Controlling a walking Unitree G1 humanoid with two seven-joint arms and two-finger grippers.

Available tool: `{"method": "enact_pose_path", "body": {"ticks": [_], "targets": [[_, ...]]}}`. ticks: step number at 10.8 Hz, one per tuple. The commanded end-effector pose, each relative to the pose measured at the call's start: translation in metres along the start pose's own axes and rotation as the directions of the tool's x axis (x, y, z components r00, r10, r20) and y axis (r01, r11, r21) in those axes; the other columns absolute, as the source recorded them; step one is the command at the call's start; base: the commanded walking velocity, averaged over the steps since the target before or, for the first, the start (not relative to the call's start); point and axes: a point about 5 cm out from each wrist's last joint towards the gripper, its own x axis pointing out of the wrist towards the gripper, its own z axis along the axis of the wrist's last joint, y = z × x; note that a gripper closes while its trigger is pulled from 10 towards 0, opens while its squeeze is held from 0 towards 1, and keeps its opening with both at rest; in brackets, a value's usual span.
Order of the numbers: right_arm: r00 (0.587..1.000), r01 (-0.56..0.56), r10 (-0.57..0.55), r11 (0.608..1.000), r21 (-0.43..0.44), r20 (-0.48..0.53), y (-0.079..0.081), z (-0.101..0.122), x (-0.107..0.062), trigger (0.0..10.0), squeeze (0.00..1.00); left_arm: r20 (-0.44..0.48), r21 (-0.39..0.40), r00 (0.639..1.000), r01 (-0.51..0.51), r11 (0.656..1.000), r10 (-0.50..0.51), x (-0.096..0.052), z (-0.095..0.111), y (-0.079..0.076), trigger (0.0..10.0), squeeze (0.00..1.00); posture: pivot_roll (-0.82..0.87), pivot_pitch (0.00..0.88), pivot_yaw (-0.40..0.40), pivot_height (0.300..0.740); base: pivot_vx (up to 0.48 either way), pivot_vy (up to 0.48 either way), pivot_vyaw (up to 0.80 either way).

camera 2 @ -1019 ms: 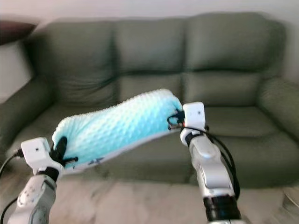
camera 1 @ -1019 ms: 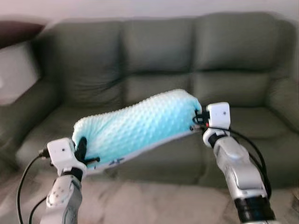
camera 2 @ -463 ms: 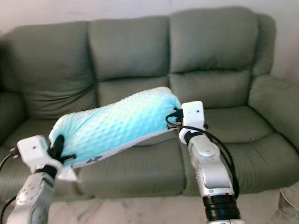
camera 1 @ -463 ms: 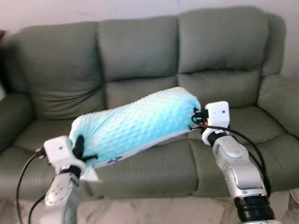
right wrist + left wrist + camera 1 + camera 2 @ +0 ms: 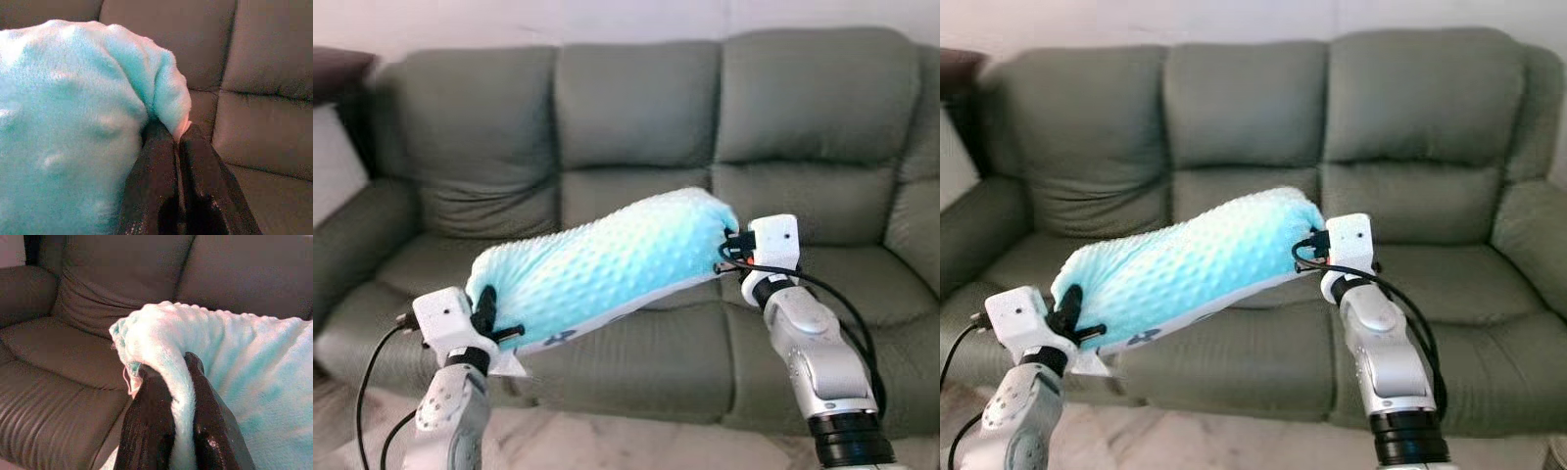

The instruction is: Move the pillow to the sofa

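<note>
A long light-blue bumpy pillow hangs in the air in front of a grey-green three-seat sofa, stretched between both arms and tilted, its right end higher. My left gripper is shut on the pillow's lower left end; in the left wrist view its fingers pinch a fold of the plush cover. My right gripper is shut on the upper right end, and its fingers clamp the pillow's corner. The pillow hovers in front of the middle seat cushion.
The sofa's left armrest and right armrest flank the seats. A pale marble floor runs along the sofa's front. A dark object sits at the far left behind the sofa.
The view has swung back to the left, so the sofa sits further right in frame. Both grippers keep their hold on the pillow, which stays at the same tilt.
</note>
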Motion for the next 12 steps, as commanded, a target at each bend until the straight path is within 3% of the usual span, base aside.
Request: {"method": "enact_pose_path", "body": {"ticks": [1,6,12], "targets": [[0.999,0.013,-0.013,1.0,-0.003,0.033,-0.001,0.009,0.001,10.0,0.0,0.002,0.009,1.0,-0.013,1.0,0.013,0.0,0.002,0.006,10.0,0.0,-0.26,0.0,0.066,0.74,0.0,0.48,0.0],[0.999,0.025,-0.025,1.0,-0.003,0.036,-0.001,0.008,0.001,10.0,0.0,0.003,0.039,1.0,0.004,0.999,-0.004,0.002,0.003,0.005,10.0,0.0,-0.26,0.0,0.072,0.74,0.0,0.449,0.0],[0.999,0.026,-0.026,1.0,0.002,0.032,0.001,0.007,0.0,10.0,0.0,-0.005,0.102,0.999,0.045,0.994,-0.045,0.002,0.002,-0.004,10.0,0.0,-0.25,0.0,0.078,0.74,0.0,0.0,0.0]]}}
